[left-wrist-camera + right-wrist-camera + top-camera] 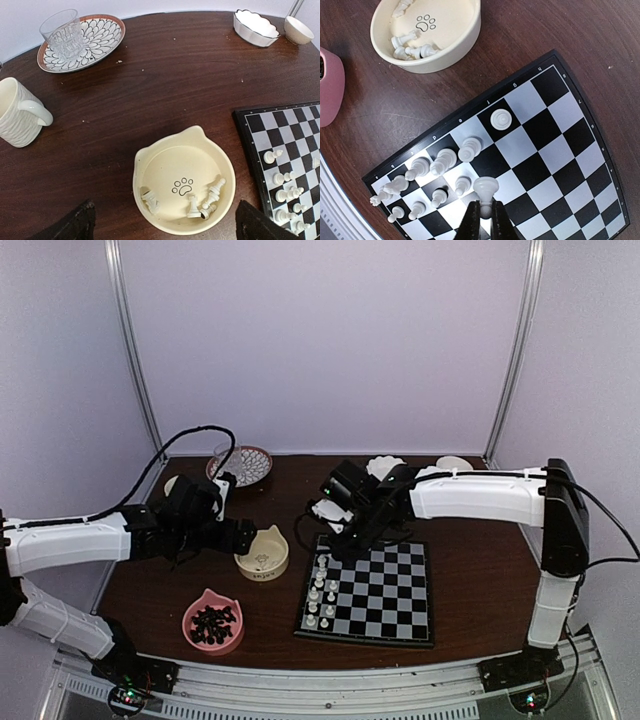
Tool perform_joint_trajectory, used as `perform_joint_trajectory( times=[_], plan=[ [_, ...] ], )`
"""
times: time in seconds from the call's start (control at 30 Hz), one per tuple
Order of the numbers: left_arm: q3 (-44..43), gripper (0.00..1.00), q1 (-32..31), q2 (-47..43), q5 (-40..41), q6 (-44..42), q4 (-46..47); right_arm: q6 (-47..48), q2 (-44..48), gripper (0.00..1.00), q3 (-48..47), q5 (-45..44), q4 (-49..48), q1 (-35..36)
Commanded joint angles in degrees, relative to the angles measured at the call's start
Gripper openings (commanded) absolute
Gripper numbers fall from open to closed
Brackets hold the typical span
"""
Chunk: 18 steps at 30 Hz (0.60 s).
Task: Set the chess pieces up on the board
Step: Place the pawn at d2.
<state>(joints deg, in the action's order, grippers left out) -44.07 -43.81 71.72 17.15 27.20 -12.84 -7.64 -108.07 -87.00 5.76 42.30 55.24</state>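
On my left, the pink bowl (189,625) holds dark chessmen (212,622), and my left pincer (167,222) hangs spread wide, gripping nothing, over the cream bowl (145,165), where a few white chess pieces (200,200) lie tipped on their sides. Right of it on the counter (470,540) lies the board (545,145), with more of them upright in two files along its left edge. My right pincer (485,220) is pinched tight on one white piece (486,189), upright just beside them.
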Motion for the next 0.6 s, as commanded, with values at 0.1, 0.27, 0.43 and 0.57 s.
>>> perform_joint_trajectory(
  times=[0.1, 0.27, 0.43, 0.57],
  plan=[
    [1.6, 0.98, 0.9, -1.0, 2.5, -1.1, 4.7, 1.2, -4.8, 0.02, -4.7, 0.1, 5.7, -0.2],
    [1.7, 0.97, 2.4, 0.3, 0.5, 0.5, 4.7, 1.5, -7.3, 0.03, -6.6, 0.1, 6.9, -0.5],
    [1.5, 0.98, 2.4, 0.3, 0.7, 1.1, 4.2, 1.7, -9.5, 0.03, -8.0, 0.1, 7.5, -0.8],
    [1.2, 0.97, 2.5, -0.1, 0.8, 1.4, 3.6, 1.8, -10.6, 0.05, -8.4, 0.0, 7.4, -1.0]
  ],
)
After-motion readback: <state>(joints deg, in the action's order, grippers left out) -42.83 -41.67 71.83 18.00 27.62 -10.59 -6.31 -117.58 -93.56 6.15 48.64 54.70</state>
